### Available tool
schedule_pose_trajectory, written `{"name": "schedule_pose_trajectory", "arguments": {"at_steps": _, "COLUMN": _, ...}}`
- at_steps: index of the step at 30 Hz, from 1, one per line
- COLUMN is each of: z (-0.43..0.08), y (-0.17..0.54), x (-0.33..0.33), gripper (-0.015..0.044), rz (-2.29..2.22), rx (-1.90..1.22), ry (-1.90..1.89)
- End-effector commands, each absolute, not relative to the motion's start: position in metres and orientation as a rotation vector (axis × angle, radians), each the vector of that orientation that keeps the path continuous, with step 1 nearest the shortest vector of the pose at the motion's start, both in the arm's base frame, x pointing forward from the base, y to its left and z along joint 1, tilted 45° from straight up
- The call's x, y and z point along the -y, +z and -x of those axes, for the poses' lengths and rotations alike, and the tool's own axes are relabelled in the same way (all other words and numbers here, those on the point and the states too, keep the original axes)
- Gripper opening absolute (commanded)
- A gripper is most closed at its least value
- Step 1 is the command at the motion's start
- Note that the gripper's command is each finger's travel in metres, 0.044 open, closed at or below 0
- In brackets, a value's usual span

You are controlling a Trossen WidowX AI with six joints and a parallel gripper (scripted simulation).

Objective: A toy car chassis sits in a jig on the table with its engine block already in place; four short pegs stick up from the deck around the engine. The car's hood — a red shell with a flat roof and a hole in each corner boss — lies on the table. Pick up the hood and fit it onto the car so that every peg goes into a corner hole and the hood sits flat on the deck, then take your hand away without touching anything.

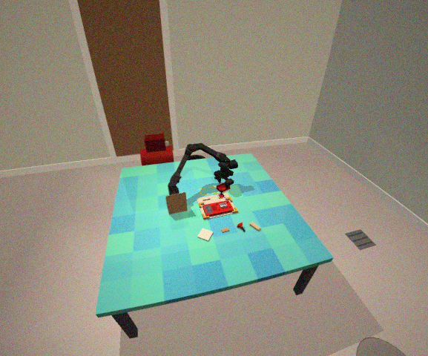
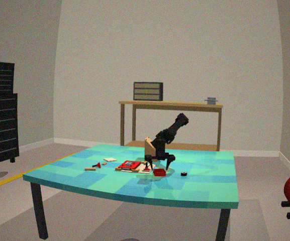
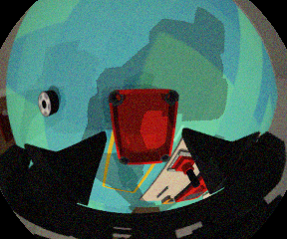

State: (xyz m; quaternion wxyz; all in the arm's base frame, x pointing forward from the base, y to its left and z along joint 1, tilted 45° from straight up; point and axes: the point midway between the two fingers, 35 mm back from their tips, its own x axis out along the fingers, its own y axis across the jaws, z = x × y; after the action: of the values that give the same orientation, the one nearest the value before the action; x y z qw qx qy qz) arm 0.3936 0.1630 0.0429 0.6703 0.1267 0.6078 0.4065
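Note:
The hood (image 1: pixel 222 188) (image 2: pixel 159 173) (image 3: pixel 129 129), a red shell with dark corner bosses, lies on the table. My gripper (image 1: pixel 223 182) (image 2: pixel 159 169) (image 3: pixel 145 134) is wide open, with a fingertip on each side of the hood and nothing held. In the wrist view a gap shows between the hood and each finger. The red chassis (image 1: pixel 214 210) (image 2: pixel 121 165) with its grey engine block (image 1: pixel 223 205) (image 2: pixel 128 163) sits in the cream jig (image 1: pixel 216 198) (image 3: pixel 163 186), beside the hood. The pegs are too small to make out clearly.
A red piece with a black stem (image 1: pixel 221 195) (image 2: pixel 146 168) (image 3: pixel 184 163) stands on the jig near one finger. A black wheel (image 2: pixel 183 173) (image 3: pixel 49 104) lies beyond the other. A white tile (image 1: pixel 205 234) and a tan stick (image 1: pixel 255 226) lie past the jig. A brown block (image 1: pixel 176 202) stands beside it.

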Motion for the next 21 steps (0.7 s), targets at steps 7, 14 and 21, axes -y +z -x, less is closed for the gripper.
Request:
{"name": "schedule_pose_trajectory", "arguments": {"at_steps": 7, "z": -0.393, "y": 0.0393, "x": -0.1666, "gripper": 0.044, "rz": -0.293, "rx": -1.371, "ry": 0.915}}
{"name": "schedule_pose_trajectory", "arguments": {"at_steps": 14, "z": -0.3927, "y": 0.0369, "x": -0.169, "gripper": 0.044, "rz": -0.293, "rx": -1.371, "ry": 0.915}}
{"name": "schedule_pose_trajectory", "arguments": {"at_steps": 21, "z": -0.3929, "y": 0.0371, "x": -0.169, "gripper": 0.0335, "rz": -0.286, "rx": -1.369, "ry": 0.917}}
